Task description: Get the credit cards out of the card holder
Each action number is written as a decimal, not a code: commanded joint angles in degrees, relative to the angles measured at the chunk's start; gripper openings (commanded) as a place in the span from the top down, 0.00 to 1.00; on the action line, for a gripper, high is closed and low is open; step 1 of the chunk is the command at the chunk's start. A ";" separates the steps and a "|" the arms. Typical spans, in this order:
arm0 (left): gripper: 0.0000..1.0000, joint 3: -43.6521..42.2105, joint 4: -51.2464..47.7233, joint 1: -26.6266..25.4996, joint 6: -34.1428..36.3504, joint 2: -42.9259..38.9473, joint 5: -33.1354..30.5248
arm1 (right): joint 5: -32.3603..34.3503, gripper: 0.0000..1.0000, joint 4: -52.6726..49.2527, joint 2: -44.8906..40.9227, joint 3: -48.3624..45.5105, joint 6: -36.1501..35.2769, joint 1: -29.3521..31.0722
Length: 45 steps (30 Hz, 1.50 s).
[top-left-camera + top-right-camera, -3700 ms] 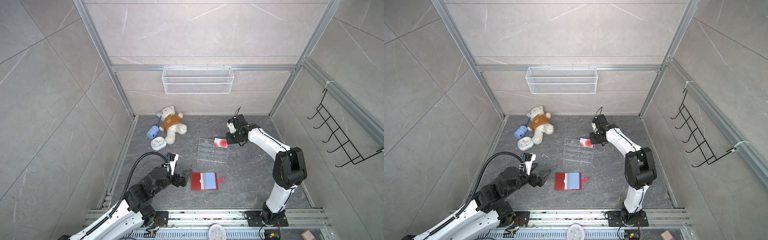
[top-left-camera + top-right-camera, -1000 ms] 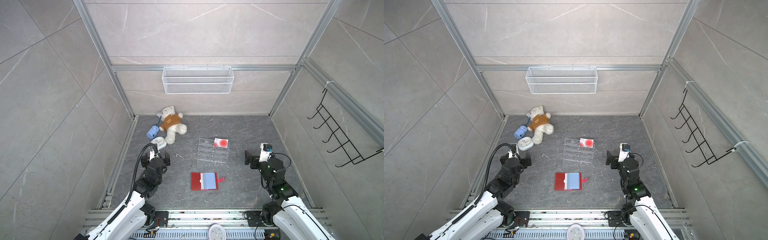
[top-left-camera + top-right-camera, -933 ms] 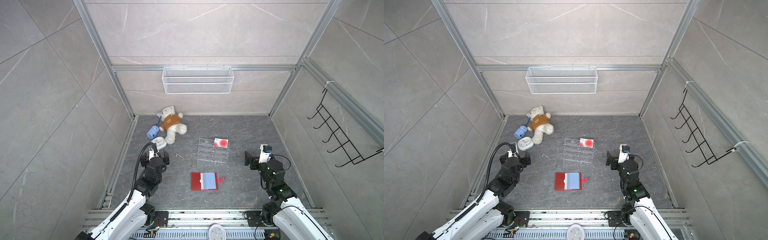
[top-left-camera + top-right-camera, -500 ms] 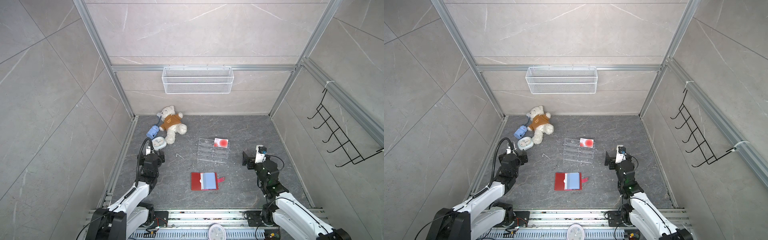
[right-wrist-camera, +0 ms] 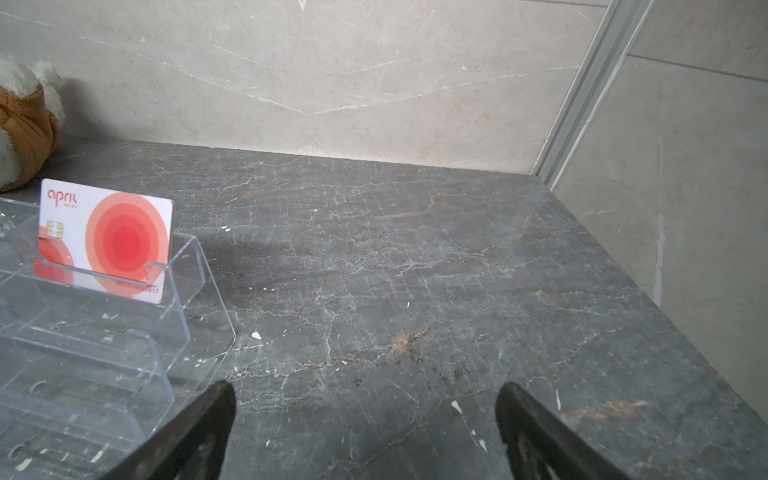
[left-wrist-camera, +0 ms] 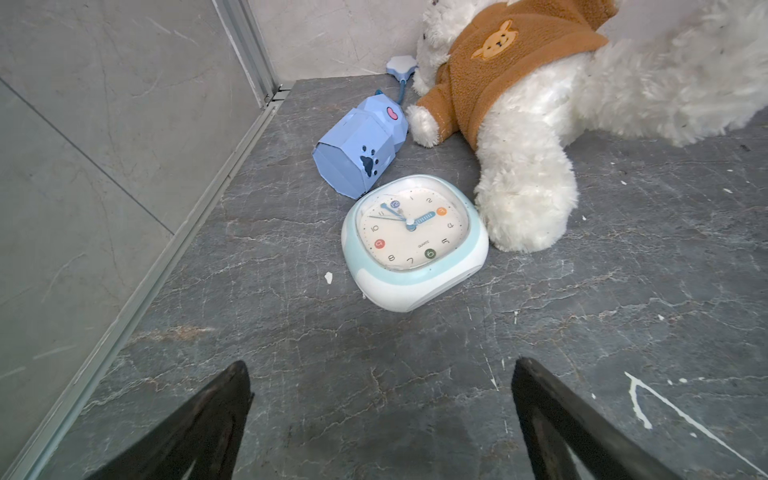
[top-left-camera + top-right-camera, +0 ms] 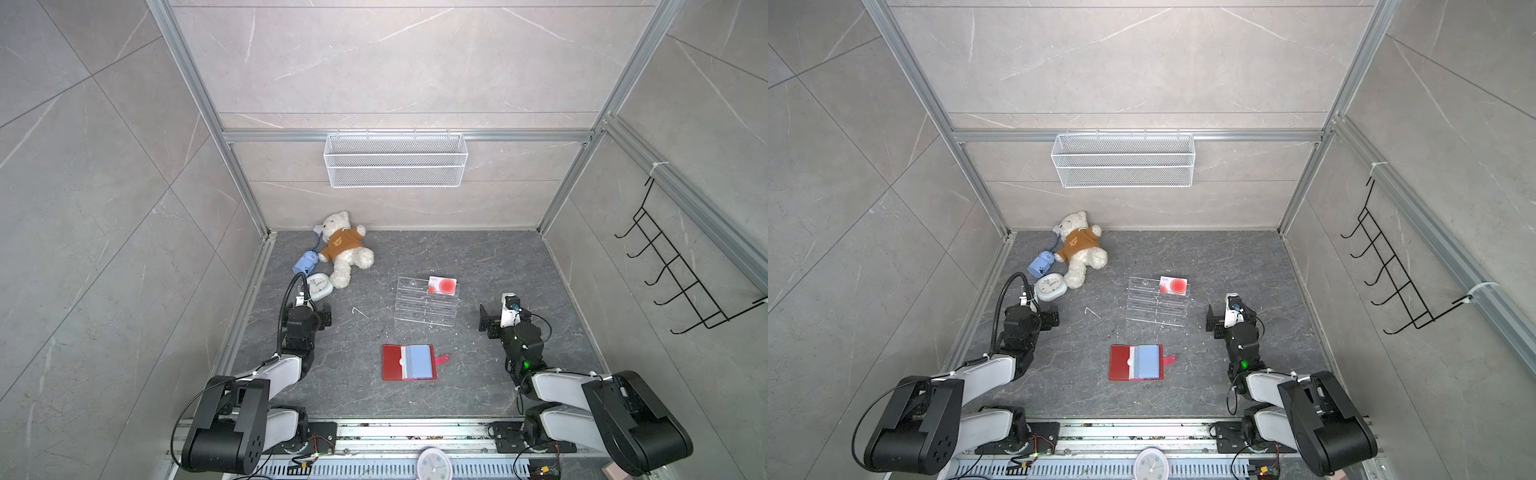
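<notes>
1. Your arms have both pulled back: the right gripper [image 5: 365,390] has left the rack [image 7: 415,311], and the left gripper [image 6: 380,374] has left the holder [image 7: 409,362].
2. Both grippers' jaws are spread wide and hold nothing.
3. The holder lies open and flat at near centre, its long axis left-right and its tab [image 7: 444,358] pointing right.
4. One card [image 7: 442,286] stands in the rack's far right slot, long edge left-right, facing the near side.

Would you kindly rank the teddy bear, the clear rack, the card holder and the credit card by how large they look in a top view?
1. The rack and the teddy bear: they look about alike, so I won't rank them.
2. The card holder.
3. The credit card.
</notes>
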 commanded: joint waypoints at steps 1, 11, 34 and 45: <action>0.01 1.23 4.38 0.47 2.65 1.63 2.98 | 1.33 0.00 8.39 1.75 -0.40 -1.68 -0.45; 0.01 2.19 8.42 2.25 4.20 7.32 5.89 | 0.73 0.00 16.76 12.63 1.25 1.91 -5.05; 0.00 4.96 8.21 11.70 -2.22 13.29 16.93 | -3.12 0.00 -1.46 13.68 10.67 7.89 -11.97; 0.00 5.02 8.06 11.71 -2.22 13.31 16.94 | -0.82 0.00 -5.88 13.91 13.22 5.71 -9.49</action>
